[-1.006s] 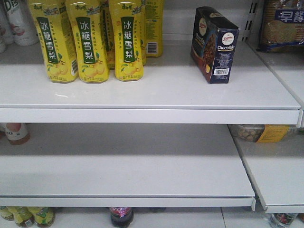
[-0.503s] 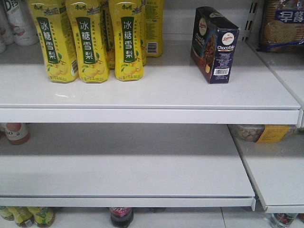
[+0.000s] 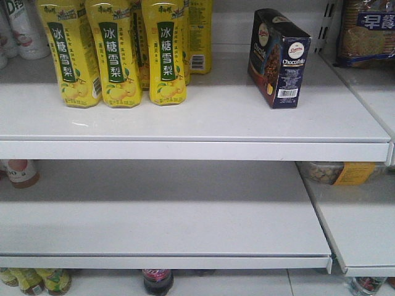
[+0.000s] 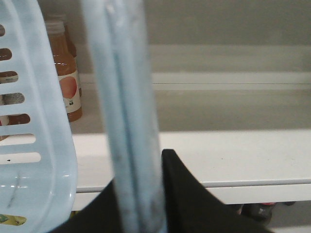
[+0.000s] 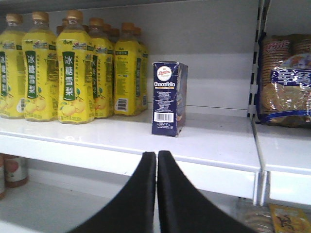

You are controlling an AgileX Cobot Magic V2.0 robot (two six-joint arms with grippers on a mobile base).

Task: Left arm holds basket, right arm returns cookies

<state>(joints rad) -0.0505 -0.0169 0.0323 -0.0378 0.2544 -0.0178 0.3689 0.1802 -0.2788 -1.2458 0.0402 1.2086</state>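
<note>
Standing upright on the upper shelf (image 3: 203, 117), the cookies (image 3: 279, 58) rest on a narrow base, well apart from the yellow bottles (image 3: 117, 52) to their left and from the wrapped biscuit pack (image 3: 367, 31) beyond the shelf divider. The right gripper (image 5: 156, 160) sits below and in front of the shelf edge, fingers pressed together, holding nothing.

Risk: the tall, narrow box may tip if bumped. Risk: the basket could swing and strike the lower shelf (image 4: 233, 160).

The left gripper (image 4: 155, 204) appears clamped around the basket handle (image 4: 126, 121); the basket (image 4: 34, 145) hangs beside it. Both shelves are smooth, white and level.
</note>
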